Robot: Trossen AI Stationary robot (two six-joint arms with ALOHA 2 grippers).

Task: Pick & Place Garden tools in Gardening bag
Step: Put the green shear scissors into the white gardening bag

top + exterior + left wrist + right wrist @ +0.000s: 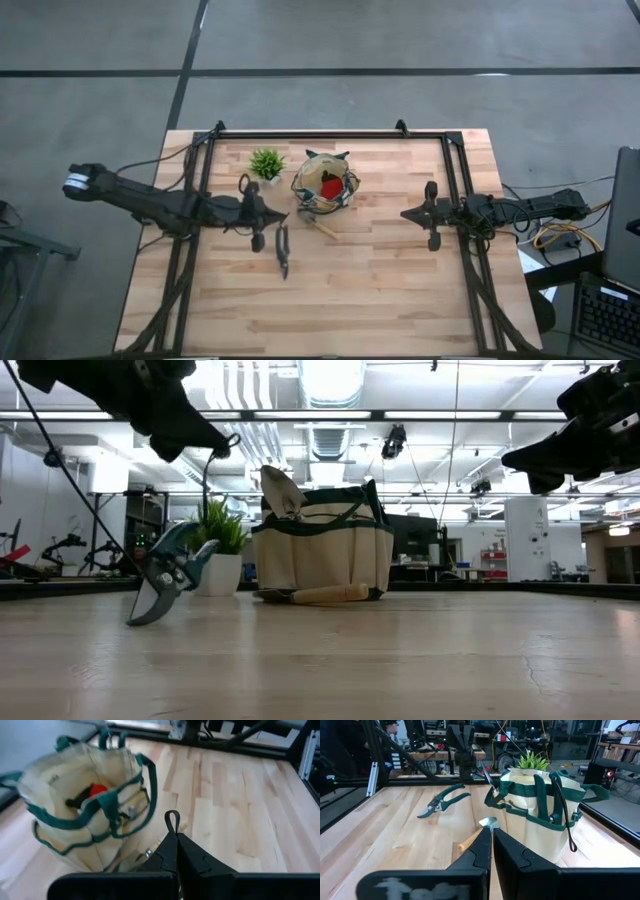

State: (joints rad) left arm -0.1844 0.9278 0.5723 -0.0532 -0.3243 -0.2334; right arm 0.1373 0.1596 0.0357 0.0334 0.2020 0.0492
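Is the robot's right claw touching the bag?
Apart. The high view shows bare table between the right gripper and the gardening bag.

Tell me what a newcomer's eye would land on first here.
The bag stands at the table's far middle, a red item showing inside it and a trowel lying at its foot. Shears hang by a thin strap from the left gripper, which hovers left of the bag with fingers shut. A small plant stands left of the bag.
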